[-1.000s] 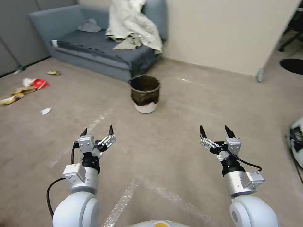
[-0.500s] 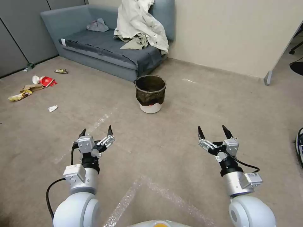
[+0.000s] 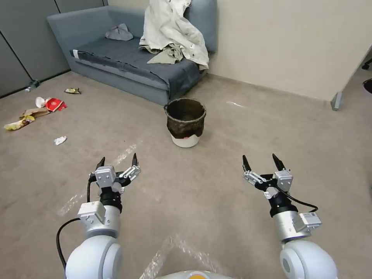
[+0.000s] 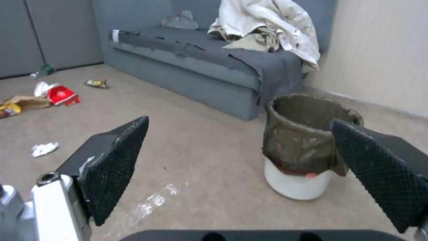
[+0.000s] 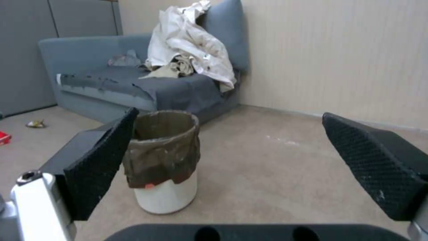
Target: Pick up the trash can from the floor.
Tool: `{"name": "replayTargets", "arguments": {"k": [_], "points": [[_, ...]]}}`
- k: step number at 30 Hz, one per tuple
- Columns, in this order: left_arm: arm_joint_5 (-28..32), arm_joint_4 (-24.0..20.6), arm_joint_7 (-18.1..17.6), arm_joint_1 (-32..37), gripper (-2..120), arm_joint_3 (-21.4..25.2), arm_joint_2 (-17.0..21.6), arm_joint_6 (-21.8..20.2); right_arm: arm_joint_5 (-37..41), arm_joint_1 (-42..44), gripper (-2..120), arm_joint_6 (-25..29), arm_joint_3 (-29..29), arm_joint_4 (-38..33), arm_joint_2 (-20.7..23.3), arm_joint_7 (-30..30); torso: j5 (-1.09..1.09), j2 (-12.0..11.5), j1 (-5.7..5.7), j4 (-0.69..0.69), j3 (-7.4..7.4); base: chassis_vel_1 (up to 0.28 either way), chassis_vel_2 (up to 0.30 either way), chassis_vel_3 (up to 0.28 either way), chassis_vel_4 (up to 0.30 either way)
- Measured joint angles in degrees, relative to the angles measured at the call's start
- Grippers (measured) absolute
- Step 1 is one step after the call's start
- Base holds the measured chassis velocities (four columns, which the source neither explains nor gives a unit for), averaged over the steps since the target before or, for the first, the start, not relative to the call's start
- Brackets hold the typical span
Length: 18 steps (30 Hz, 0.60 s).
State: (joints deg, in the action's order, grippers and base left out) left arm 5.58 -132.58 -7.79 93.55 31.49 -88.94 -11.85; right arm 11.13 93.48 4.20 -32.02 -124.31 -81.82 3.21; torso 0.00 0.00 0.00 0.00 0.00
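Plainly, the left gripper (image 3: pixel 118 161) hangs above the floor (image 3: pixel 217 201) with its fingers (image 4: pixel 113 167) spread wide and nothing between them, and the right gripper (image 3: pixel 261 162) is the same, fingers (image 5: pixel 100 167) wide apart and empty. Ahead and between the two, well apart from both, the trash can (image 3: pixel 185 122) stands upright on the beige floor, its dark bag folded over the rim. Scattered litter (image 3: pixel 37 110) lies far left, a grey sofa (image 3: pixel 128 66) with crumpled cloth (image 3: pixel 172 33) behind the can.

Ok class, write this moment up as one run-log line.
phase: approach | trash can: upright on floor, untouched | left gripper: open, short of can | right gripper: open, short of can
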Motion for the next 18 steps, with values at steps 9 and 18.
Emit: {"name": "replayTargets", "arguments": {"k": [9,18], "points": [[1.3,1.0,0.1,-0.5,100,0.1,0.3,0.3,-0.4,0.0,100,-0.1,0.2,0.0,-0.2,0.0,-0.02,0.0,0.00,0.00,0.00,-0.138,0.140,0.144,-0.141],[1.6,1.1,0.1,-0.6,100,0.2,0.6,0.4,-0.7,0.0,100,-0.1,0.3,0.0,-0.5,0.0,-0.02,0.0,0.00,0.01,0.00,-0.221,0.210,0.217,-0.197]]}}
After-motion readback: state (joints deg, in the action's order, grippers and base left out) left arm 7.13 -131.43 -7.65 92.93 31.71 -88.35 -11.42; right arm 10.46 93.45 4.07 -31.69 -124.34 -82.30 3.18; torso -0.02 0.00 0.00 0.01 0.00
